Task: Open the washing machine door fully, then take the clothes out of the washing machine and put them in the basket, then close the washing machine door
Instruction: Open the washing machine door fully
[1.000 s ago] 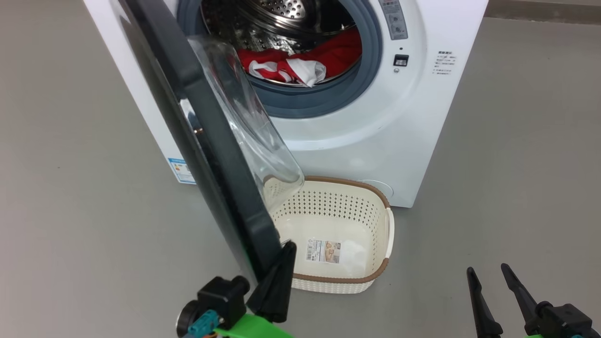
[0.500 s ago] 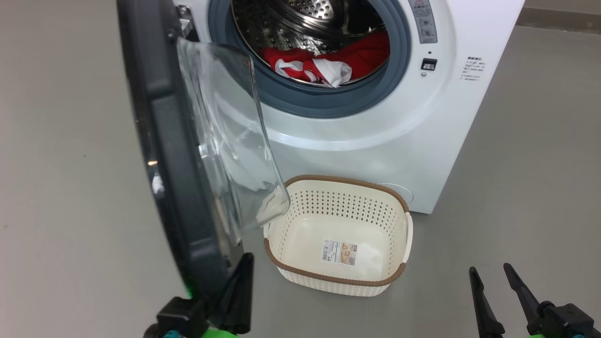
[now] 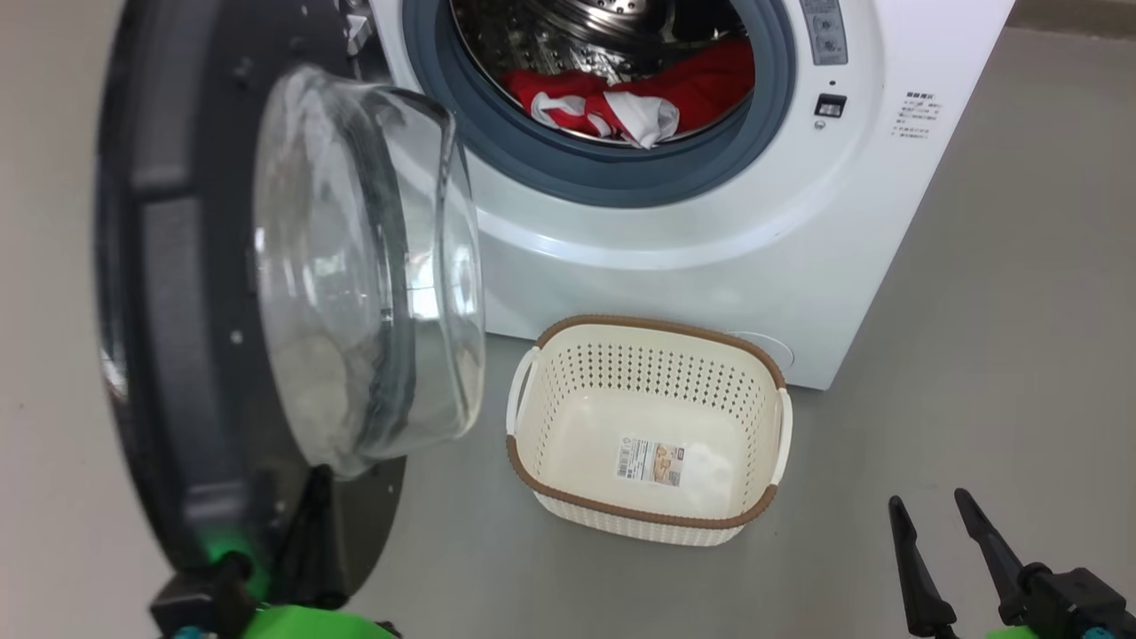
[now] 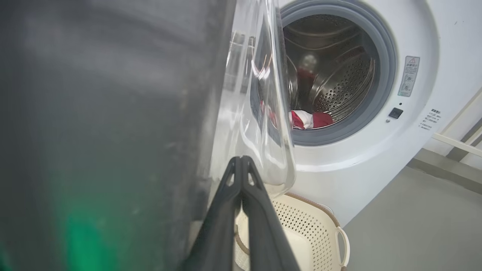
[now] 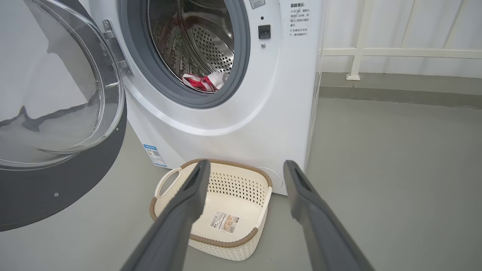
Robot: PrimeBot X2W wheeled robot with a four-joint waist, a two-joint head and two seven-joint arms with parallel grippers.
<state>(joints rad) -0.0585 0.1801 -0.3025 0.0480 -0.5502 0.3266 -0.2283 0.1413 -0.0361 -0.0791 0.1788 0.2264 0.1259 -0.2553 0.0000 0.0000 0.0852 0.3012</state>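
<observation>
"Near left, how's the left gripper (image 4: 241,165)?"
"Fingers pressed together, nothing between them, tips at the lower rim of the door (image 3: 177,355), beside its glass bowl (image 3: 373,266). Right gripper (image 3: 928,510), near right, stands wide and empty."
"Then the basket (image 3: 648,525)?"
"Empty, just before the washer (image 3: 710,293) — its paper label (image 3: 652,461) is too small to read."
"And the clothes (image 3: 639,98)?"
"Far, low in the drum (image 3: 603,27). Soft, light, floppy, I'd judge — pinch a raised fold. Washer's blue label (image 5: 154,154) and panel writing (image 5: 299,19) are too small to read as well."
</observation>
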